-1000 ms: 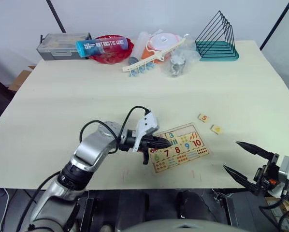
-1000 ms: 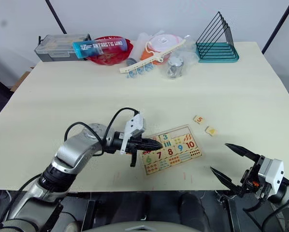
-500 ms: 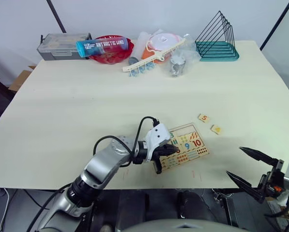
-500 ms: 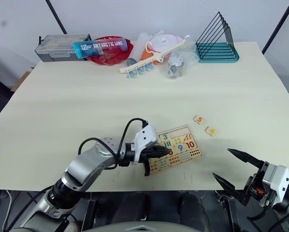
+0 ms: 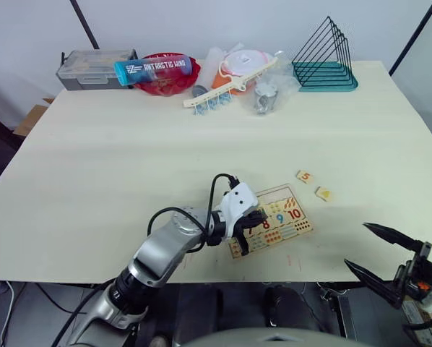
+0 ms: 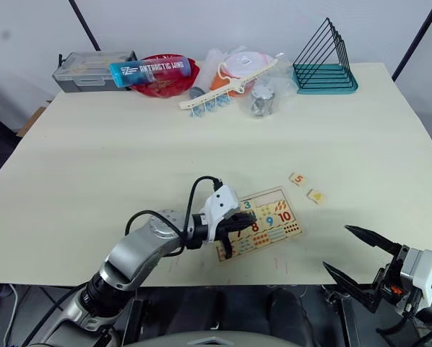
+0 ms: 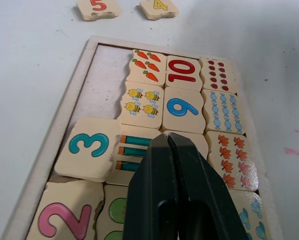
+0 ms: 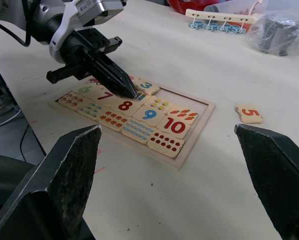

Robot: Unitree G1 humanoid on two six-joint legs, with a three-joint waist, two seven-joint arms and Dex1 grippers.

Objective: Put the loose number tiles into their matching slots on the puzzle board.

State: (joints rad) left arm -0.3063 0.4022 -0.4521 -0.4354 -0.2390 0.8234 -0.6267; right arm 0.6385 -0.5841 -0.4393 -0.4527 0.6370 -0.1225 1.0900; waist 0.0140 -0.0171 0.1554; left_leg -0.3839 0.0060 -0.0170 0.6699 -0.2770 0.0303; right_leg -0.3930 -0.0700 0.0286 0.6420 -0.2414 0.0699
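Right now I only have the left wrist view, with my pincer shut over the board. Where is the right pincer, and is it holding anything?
Observer: The right pincer is open and empty, over the table close to its near edge, to the right of the board.
Operator: Which side are the loose 5 and 4 on?
Observer: The 5 tile and the 4 tile lie on the table to the board's right, on the right arm's side.
Operator: What is my pincer hiding?
Observer: The right wrist view shows a red 7 and a red 8 seated in the board beside the left pincer tip.
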